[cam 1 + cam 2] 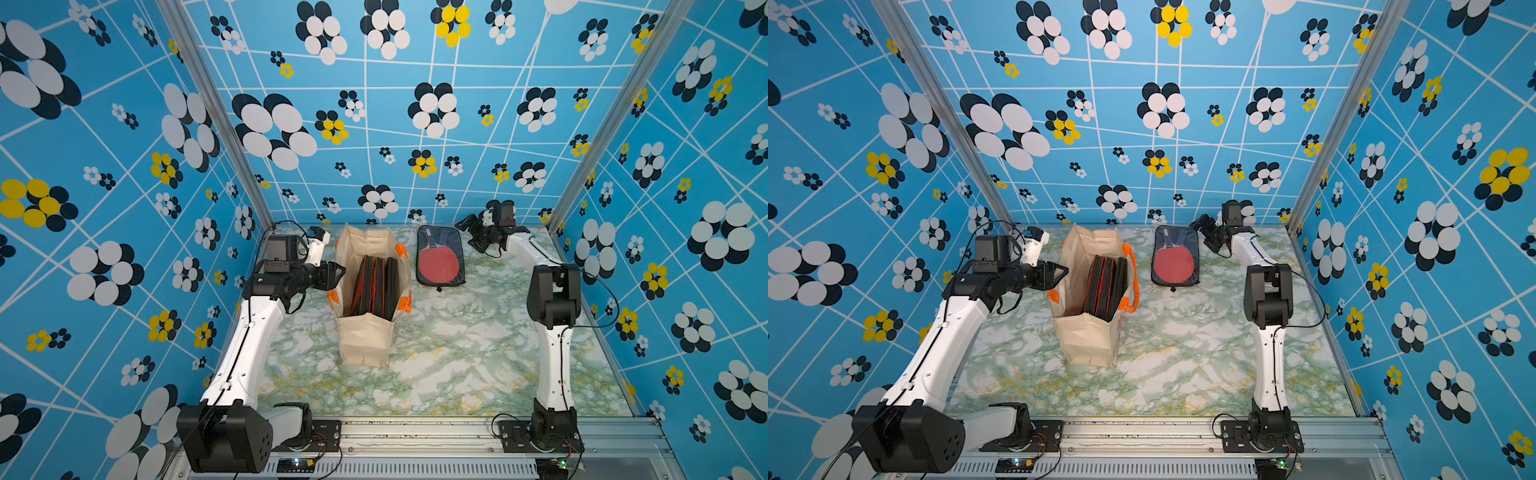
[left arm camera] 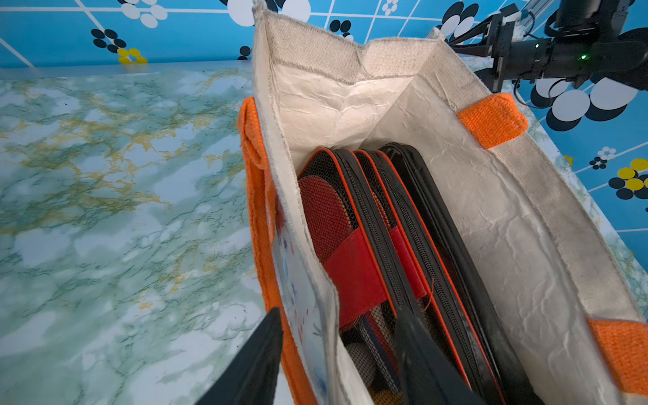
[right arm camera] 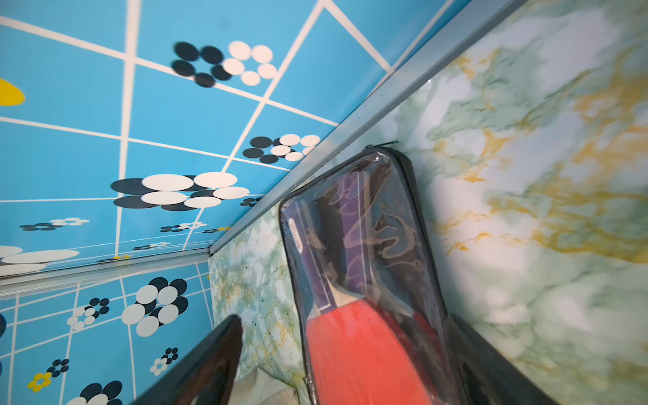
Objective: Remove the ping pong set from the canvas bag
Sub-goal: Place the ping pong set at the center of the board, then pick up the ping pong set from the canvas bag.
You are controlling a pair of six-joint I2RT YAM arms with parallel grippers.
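1 ping pong set (image 1: 439, 257) lay on the desk (image 1: 478, 353) just beside the upright canvas bag (image 1: 365, 345), about 3 more cases (image 1: 374, 286) remaining inside; right claw (image 1: 464, 226) hung released near it, left claw (image 1: 337, 272) spread astride the bag's rim, grasping nothing.

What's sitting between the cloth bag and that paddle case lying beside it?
Nothing, just a narrow strip of bare table between bag and case, seen in both top views.
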